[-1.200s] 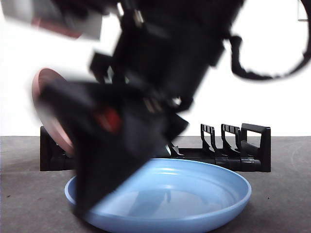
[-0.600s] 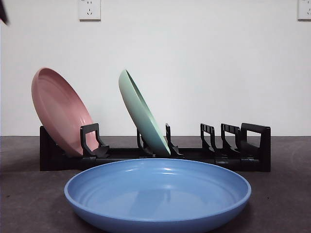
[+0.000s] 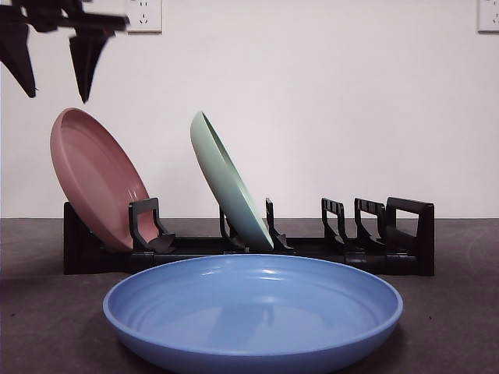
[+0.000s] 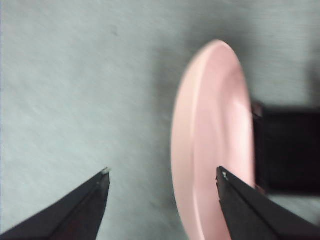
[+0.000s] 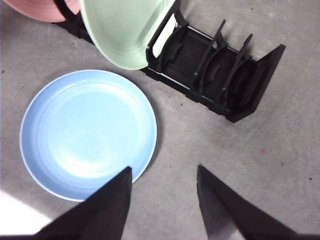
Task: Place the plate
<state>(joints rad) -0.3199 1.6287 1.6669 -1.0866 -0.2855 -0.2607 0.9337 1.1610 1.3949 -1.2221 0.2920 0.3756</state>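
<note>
A blue plate [image 3: 253,312] lies flat on the table in front of a black dish rack [image 3: 394,238]. A pink plate [image 3: 93,179] leans in the rack's left end slot and a green plate [image 3: 226,183] leans in a middle slot. My left gripper [image 3: 53,66] is open and empty, high above the pink plate; in the left wrist view its jaws [image 4: 162,172] straddle the pink plate's rim [image 4: 210,145] from above. My right gripper [image 5: 164,172] is open and empty, high over the table beside the blue plate [image 5: 87,132], with the green plate [image 5: 125,30] and the rack [image 5: 215,70] beyond.
The rack's right slots [image 3: 355,222] stand vacant. Two wall sockets [image 3: 143,14] sit high on the white wall behind. Grey table surface [image 5: 225,140] lies to the right of the blue plate.
A large dark arm that filled the front view a second ago has lifted away. The left gripper now hangs at the top left above the pink plate. The plates have not moved.
</note>
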